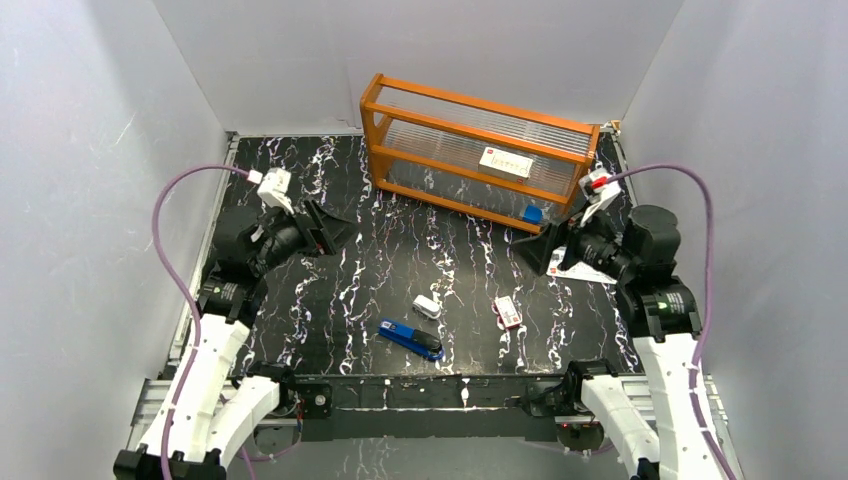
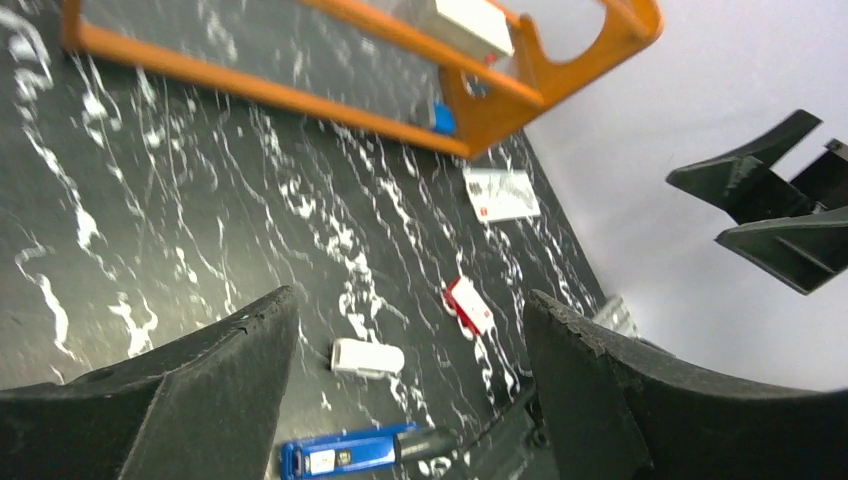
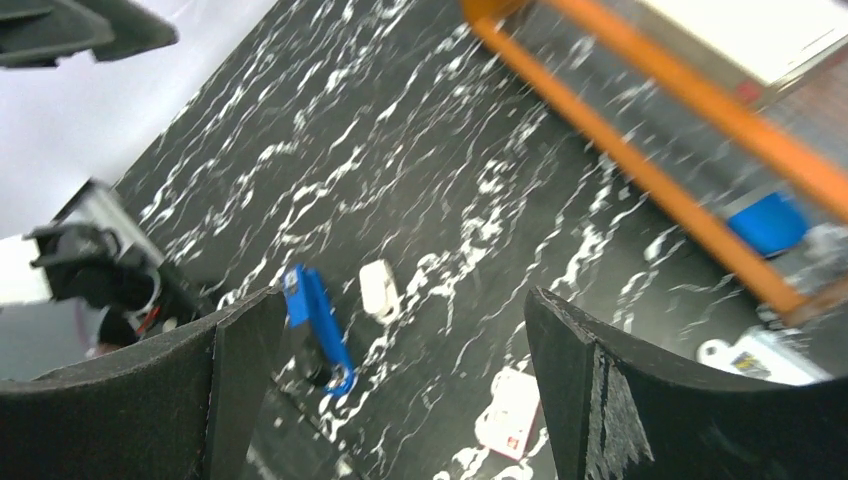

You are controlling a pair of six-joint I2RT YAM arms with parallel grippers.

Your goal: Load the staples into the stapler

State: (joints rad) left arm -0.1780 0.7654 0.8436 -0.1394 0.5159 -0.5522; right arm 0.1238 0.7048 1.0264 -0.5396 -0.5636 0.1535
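The blue stapler (image 1: 411, 339) with a black front end lies closed on the black marbled table near the front middle. It also shows in the left wrist view (image 2: 350, 452) and the right wrist view (image 3: 315, 325). The red-and-white staple box (image 1: 507, 312) lies to its right, also in the left wrist view (image 2: 470, 306) and the right wrist view (image 3: 510, 412). No loose staples show. My left gripper (image 1: 325, 228) (image 2: 410, 300) is open and empty, raised at the left. My right gripper (image 1: 540, 250) (image 3: 402, 295) is open and empty, raised at the right.
A small white rounded object (image 1: 427, 306) lies between stapler and box. An orange rack (image 1: 470, 150) stands at the back, with a small blue item (image 1: 533, 213) at its right foot. A white card (image 1: 585, 270) lies under the right arm. White walls enclose the table.
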